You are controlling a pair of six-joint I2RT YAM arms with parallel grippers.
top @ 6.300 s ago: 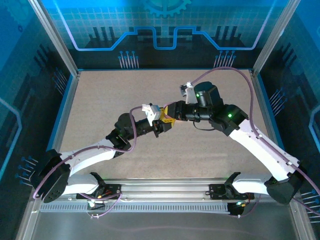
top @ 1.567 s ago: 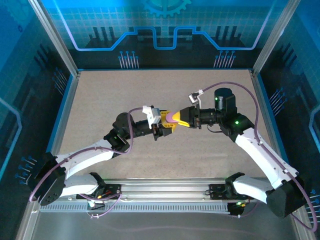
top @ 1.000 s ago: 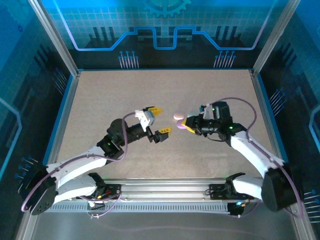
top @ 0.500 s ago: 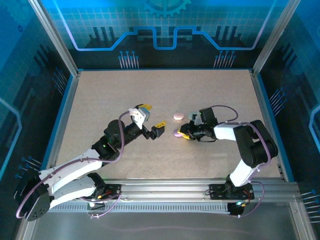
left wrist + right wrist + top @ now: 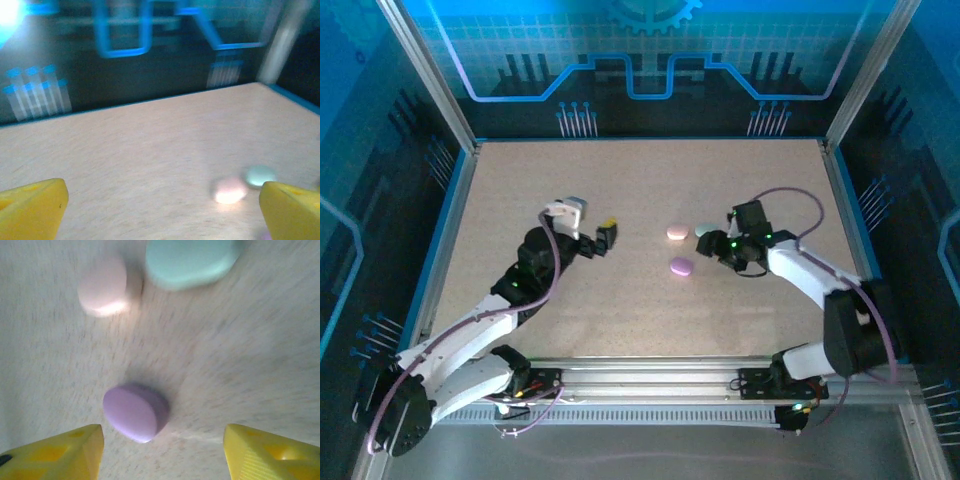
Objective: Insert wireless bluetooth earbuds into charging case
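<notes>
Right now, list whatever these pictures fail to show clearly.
- Mint case: right wrist view, cut off by the top edge.
- Pink case: left wrist view, smeared by blur.
- Purple case: closed shell hides its inside.
- Left hand: left wrist view, fingers cut off by the bottom edge.

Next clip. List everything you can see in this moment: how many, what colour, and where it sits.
purple case: one, lilac, lying on the table just ahead of the right tool, apart from the other two
pink case: one, pale pink, farther back, close beside the mint case
mint case: one, pale green, to the right of the pink case
table: one, speckled beige
walls: blue, patterned, around the table
rail: one, silver, near edge
left arm: one, white and black, purple cable
right arm: one, same colours
left tool: yellow fingers, open, empty
right tool: yellow fingers, open, holding nothing
</notes>
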